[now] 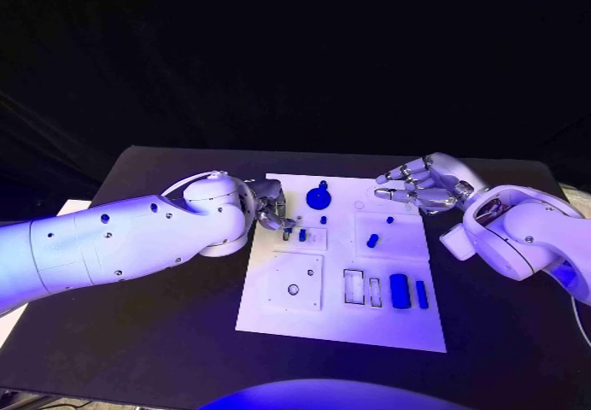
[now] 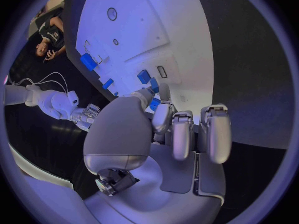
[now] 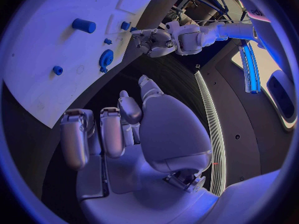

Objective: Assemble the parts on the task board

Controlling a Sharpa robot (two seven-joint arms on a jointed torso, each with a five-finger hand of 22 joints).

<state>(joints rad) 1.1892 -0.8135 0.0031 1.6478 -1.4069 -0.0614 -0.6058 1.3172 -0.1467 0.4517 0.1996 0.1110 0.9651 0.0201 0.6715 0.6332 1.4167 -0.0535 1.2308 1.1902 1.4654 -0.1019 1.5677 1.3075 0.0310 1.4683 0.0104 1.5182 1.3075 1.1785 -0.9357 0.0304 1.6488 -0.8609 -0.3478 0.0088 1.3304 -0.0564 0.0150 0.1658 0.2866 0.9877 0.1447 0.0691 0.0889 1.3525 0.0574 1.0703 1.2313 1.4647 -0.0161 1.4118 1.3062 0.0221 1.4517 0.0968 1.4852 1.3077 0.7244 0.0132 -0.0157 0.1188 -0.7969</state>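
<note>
The white task board (image 1: 370, 329) lies mid-table, also seen in the left wrist view (image 2: 171, 30) and the right wrist view (image 3: 44, 84). On it sit a round blue disc (image 1: 319, 199), small blue pegs (image 1: 372, 242) and two long blue bars (image 1: 399, 290). My left hand (image 1: 271, 213) is at the board's left edge. Its thumb and a finger pinch a small blue part (image 2: 153, 103) next to two standing pegs (image 2: 144, 76). My right hand (image 1: 417, 186) hovers over the board's far right corner, fingers apart and holding nothing.
A square inset with a round hole (image 1: 293, 289) and two empty slots (image 1: 354, 286) lie on the board's near half. The black table (image 1: 160, 342) stretches around the board on all sides, with dark room behind its far edge.
</note>
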